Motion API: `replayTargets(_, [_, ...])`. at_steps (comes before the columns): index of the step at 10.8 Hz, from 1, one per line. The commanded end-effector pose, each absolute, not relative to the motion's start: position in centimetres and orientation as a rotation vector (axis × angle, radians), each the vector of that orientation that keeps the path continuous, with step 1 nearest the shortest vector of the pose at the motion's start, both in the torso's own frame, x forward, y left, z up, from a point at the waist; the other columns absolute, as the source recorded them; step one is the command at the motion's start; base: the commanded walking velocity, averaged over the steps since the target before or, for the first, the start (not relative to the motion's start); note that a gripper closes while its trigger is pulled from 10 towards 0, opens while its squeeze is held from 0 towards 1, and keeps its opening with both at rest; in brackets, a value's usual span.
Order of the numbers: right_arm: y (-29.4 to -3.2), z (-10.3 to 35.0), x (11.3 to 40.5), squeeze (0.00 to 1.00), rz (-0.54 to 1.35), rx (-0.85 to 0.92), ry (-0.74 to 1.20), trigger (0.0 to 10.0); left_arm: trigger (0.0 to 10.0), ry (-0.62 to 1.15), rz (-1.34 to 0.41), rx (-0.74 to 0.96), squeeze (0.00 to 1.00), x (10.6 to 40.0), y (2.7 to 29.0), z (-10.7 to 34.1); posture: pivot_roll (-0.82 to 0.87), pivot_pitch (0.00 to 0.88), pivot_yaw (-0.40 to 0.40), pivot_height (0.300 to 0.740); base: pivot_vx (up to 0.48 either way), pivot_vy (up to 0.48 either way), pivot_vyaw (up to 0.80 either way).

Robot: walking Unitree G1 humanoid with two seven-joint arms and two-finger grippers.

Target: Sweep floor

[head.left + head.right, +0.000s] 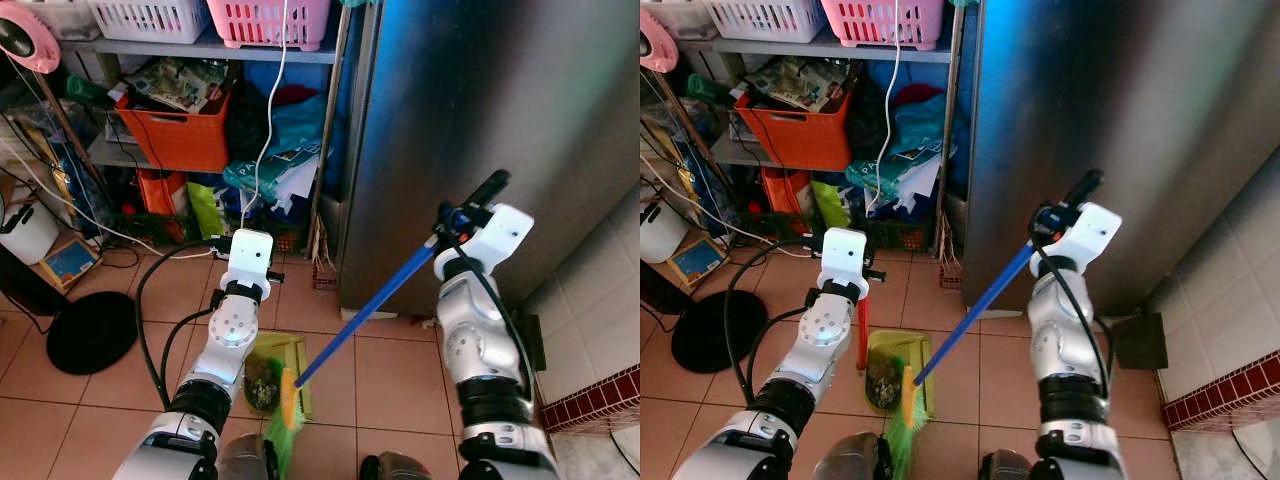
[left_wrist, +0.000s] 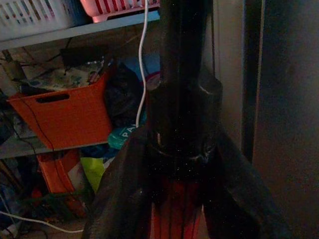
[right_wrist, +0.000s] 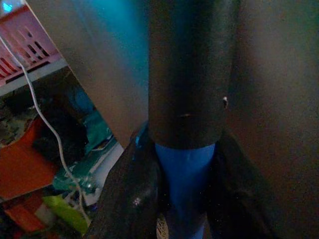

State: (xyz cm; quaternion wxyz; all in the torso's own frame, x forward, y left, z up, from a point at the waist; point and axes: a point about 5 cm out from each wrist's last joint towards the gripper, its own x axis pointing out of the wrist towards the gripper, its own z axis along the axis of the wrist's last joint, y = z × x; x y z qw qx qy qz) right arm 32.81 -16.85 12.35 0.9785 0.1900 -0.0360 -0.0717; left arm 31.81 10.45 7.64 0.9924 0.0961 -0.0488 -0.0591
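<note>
The only lettering I could make out was "PA" on a teal bag (image 2: 122,137) on the lower shelf, glimpsed past the left wrist; the rest of the word was hidden.

The right pincer (image 1: 452,222) was raised in front of the grey refrigerator (image 1: 480,120), its two black fingers (image 3: 132,199) pressed against either side of the blue broom handle (image 1: 370,305), just below the black grip (image 1: 487,188) that capped its top end. The handle slanted down toward the robot's left, ending at green bristles (image 1: 902,425) on the tiled floor (image 1: 390,370), right at the mouth of the yellow-green dustpan (image 1: 890,365).

The left pincer (image 1: 228,243) was held above the dustpan, clamped around the top of its upright red handle (image 1: 862,340); from the wrist, the fingers (image 2: 119,194) hugged a dark cap with red below it. The dustpan sat flat on the floor between the two arms, with a dark heap of debris (image 1: 880,382) inside.

Behind stood a cluttered shelf (image 1: 200,50) with an orange bin (image 1: 180,135), pink basket (image 1: 265,20) and white basket (image 1: 150,18), a white cable (image 1: 268,120) dangling down. A round black base (image 1: 90,330) lay on the floor to the left.
</note>
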Motion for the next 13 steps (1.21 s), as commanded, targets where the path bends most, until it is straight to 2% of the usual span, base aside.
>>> replayTargets(1, [-17.1, 15.5, 33.3, 0.0, -0.107, 0.303, -0.224, 10.0, 10.0, -0.129, -0.146, 0.227, 0.0, 32.0, 10.2, 8.2, -0.06, 0.0, 0.018, 0.74, 0.0, 0.0, 0.0])
replayTargets(5, [-18.4, 17.2, 33.3, 0.0, -0.114, 0.061, -0.345, 10.0, 10.0, -0.123, -0.147, 0.204, 0.0, 31.4, 11.2, 8.1, -0.06, 0.0, 0.024, 0.74, 0.0, 0.0, 0.0])
replayTargets(7, [-19.1, 15.7, 32.8, 0.0, -0.161, 0.048, -0.306, 10.0, 10.0, -0.151, -0.224, 0.107, 0.0, 31.0, 11.3, 8.7, -0.05, 0.0, 0.018, 0.74, 0.0, 0.0, 0.0])
replayTargets(10, [-18.5, 11.9, 31.3, 0.0, -0.111, -0.046, -0.198, 10.0, 10.0, -0.202, -0.224, 0.148, 0.0, 30.4, 11.9, 9.7, -0.05, 0.0, 0.001, 0.74, 0.0, 0.0, 0.0])
replayTargets(13, [-18.0, 11.9, 30.8, 0.0, -0.143, 0.07, -0.196, 10.0, 10.0, -0.185, -0.241, 0.094, 0.0, 29.0, 12.0, 9.7, -0.05, 0.0, 0.017, 0.74, 0.0, 0.0, 0.0])
